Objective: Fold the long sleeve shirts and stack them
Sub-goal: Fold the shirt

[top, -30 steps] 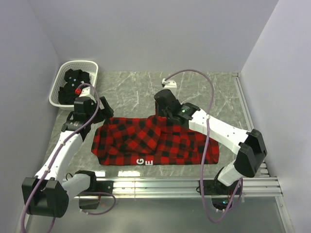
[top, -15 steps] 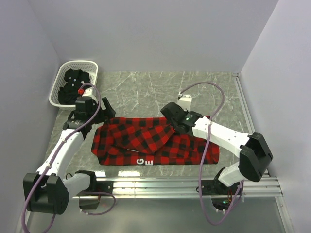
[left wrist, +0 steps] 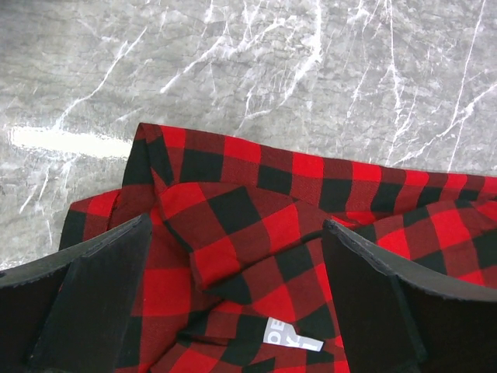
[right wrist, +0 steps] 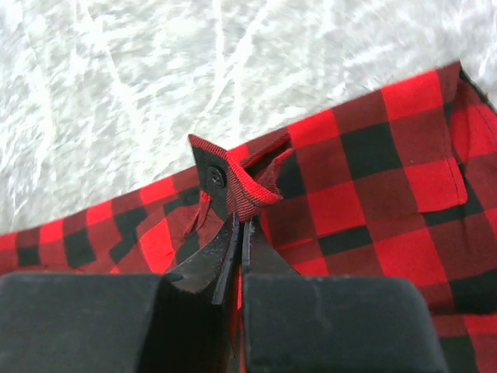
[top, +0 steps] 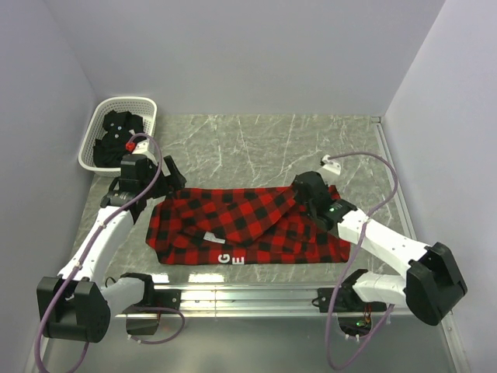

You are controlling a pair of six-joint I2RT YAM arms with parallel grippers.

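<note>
Pinching a buttoned cuff (right wrist: 233, 177) of the red flannel shirt (top: 233, 225), the right gripper (right wrist: 239, 227) seems mid sleeve-fold (shirt spread on the table (top: 233, 140)); left gripper (left wrist: 237, 233) hovers spread wide. Next: lay the sleeve flat, release.

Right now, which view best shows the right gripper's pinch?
Right wrist: right gripper shut on an edge of the flannel, button visible. Top external shows only the arm above it; left wrist misses it.

Red-and-black buffalo check on the flannel shirt (top: 233, 221); white basket (top: 124, 102); grey-marbled table (top: 233, 148).
</note>
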